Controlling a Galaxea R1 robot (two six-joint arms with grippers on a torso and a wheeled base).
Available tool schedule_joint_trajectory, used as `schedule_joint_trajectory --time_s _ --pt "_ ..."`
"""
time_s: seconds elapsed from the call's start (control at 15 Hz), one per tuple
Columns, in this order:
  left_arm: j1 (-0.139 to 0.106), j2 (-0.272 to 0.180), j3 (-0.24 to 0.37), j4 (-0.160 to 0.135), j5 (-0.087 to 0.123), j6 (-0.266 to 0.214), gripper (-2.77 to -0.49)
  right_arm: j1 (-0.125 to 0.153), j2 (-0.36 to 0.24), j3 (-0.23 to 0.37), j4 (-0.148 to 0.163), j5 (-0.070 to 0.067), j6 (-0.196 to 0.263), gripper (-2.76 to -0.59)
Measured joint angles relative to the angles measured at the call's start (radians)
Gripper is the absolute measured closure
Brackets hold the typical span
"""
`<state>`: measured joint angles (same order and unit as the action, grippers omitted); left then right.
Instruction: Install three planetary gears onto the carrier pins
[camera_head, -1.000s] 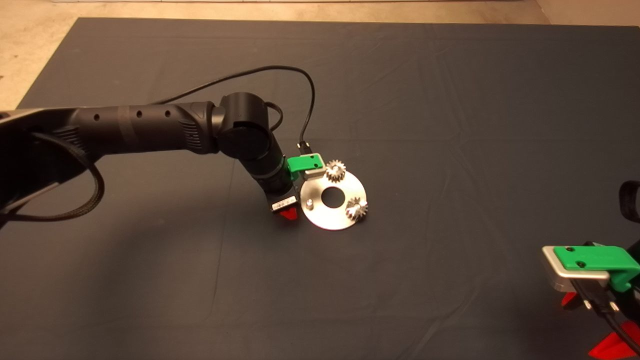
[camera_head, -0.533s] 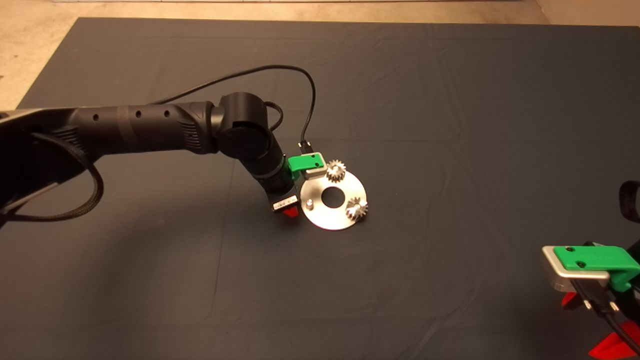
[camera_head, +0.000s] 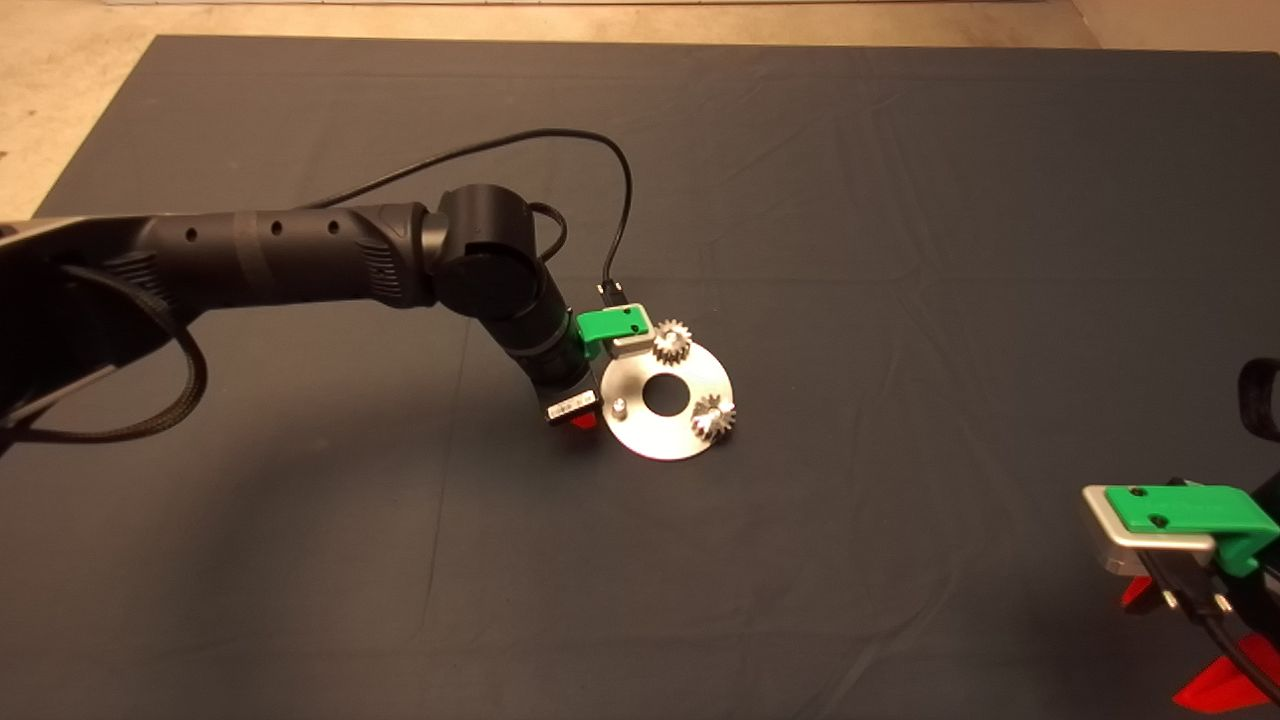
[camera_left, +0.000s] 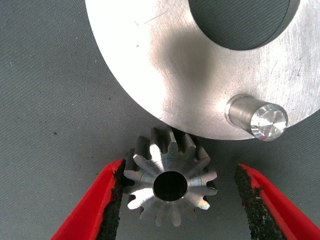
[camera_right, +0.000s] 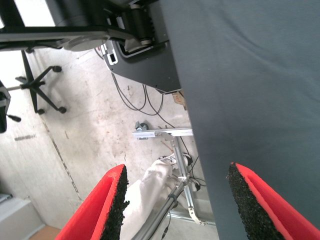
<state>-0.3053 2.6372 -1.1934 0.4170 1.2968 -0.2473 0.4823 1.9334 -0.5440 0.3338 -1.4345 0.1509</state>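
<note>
The left gripper (camera_head: 578, 421) sits at the silver disc's (camera_head: 640, 432) left edge. Only its wrist view shows the third gear (camera_left: 170, 185), lying on the mat between part-open fingers (camera_left: 111, 200), touching neither. Two gears (camera_head: 672, 342) (camera_head: 712, 416) sit on pins; one pin (camera_head: 619, 407) stands bare. The right gripper (camera_right: 176, 205), fingers part open, holds nothing at the near right.

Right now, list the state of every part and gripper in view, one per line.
Flat round silver disc: flat on the mat.
Two small steel toothed gears: seated on pins.
Third steel gear: on the mat against the disc's edge, ungripped.
Remaining silvery pin: bare.
Left gripper: open, straddling the third gear.
Right gripper: open, parked at the mat's edge.
</note>
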Motion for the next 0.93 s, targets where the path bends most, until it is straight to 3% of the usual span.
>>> schedule_joint_trajectory --time_s 0.33,0.93 --pt "0.000 0.000 0.000 0.005 -0.001 0.000 -1.22 0.000 0.000 -0.019 0.000 -0.001 0.000 -1.48" --pt "0.000 -0.006 0.002 0.010 -0.018 -0.001 -1.11 0.000 0.000 -0.019 0.000 -0.001 0.000 -1.48"
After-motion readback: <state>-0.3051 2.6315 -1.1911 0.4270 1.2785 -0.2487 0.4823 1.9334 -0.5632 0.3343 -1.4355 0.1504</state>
